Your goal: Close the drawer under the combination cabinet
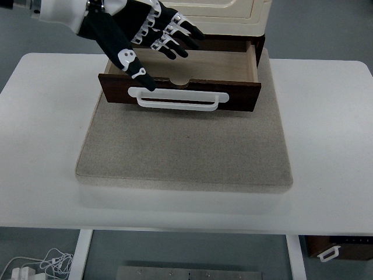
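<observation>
A dark brown wooden drawer (233, 96) with a white handle (178, 100) stands pulled out from under a cream cabinet (227, 14) at the table's back. Its light wood inside (215, 63) holds nothing. My left hand (148, 44) comes in from the top left and hovers over the drawer's left part. Its fingers are spread and hold nothing. The thumb (135, 69) points down at the drawer front, close to the handle's left end. The right arm is out of view.
The cabinet and drawer stand on a grey felt mat (186, 151) on the white table (46, 140). A second small dark drawer with a white handle (332, 251) lies below the table at the bottom right. Cables (35, 265) lie on the floor at the bottom left.
</observation>
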`<action>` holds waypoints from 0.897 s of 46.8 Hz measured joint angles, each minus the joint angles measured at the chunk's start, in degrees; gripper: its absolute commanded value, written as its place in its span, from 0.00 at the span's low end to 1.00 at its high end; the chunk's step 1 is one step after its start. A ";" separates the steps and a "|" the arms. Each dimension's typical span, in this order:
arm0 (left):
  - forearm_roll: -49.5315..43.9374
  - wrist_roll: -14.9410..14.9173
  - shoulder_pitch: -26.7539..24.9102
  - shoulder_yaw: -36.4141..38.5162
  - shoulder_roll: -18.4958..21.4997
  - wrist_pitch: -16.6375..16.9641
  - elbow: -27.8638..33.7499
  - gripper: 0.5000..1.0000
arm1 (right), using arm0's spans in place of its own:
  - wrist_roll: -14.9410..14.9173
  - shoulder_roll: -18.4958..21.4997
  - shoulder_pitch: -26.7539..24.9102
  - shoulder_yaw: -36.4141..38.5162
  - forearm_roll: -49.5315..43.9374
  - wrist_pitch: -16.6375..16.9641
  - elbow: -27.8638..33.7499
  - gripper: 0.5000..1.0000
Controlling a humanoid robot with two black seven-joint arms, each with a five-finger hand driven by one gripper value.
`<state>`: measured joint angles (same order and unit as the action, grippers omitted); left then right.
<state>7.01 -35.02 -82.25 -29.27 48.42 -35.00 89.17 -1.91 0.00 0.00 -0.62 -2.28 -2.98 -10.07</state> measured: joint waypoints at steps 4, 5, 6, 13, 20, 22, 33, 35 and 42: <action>0.00 0.00 -1.36 2.88 0.00 0.00 1.51 1.00 | 0.03 0.00 0.01 0.00 0.00 0.00 0.00 0.90; 0.00 0.00 -1.67 3.50 0.00 0.00 1.80 1.00 | 0.03 0.00 0.00 0.00 0.00 0.01 0.00 0.90; 0.00 0.00 -2.05 4.13 0.00 0.00 2.08 1.00 | 0.04 0.00 0.00 0.00 0.00 0.02 -0.01 0.90; 0.00 0.00 -4.87 8.09 0.00 0.00 3.39 1.00 | 0.01 0.00 0.00 0.00 0.00 0.03 -0.01 0.90; 0.11 0.01 -6.75 11.89 0.00 0.00 3.75 1.00 | 0.00 0.00 0.00 0.00 0.00 0.01 0.02 0.90; 0.17 0.02 -7.24 12.96 0.00 0.00 3.83 1.00 | -0.01 0.00 0.00 0.00 0.00 0.00 0.02 0.90; 0.79 0.02 -8.12 17.37 -1.20 0.00 4.18 1.00 | -0.02 0.00 0.00 0.00 0.00 0.00 0.01 0.90; 0.91 0.02 -8.12 17.80 -1.43 0.00 4.25 1.00 | -0.01 0.00 0.00 0.00 0.00 0.00 0.01 0.90; 1.33 0.02 -8.20 19.97 -3.08 0.00 5.16 1.00 | -0.01 0.00 0.00 0.00 0.00 0.01 -0.01 0.90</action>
<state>8.34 -35.00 -90.44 -9.30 45.34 -35.00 94.33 -1.92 0.00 0.00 -0.62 -2.28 -2.98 -10.09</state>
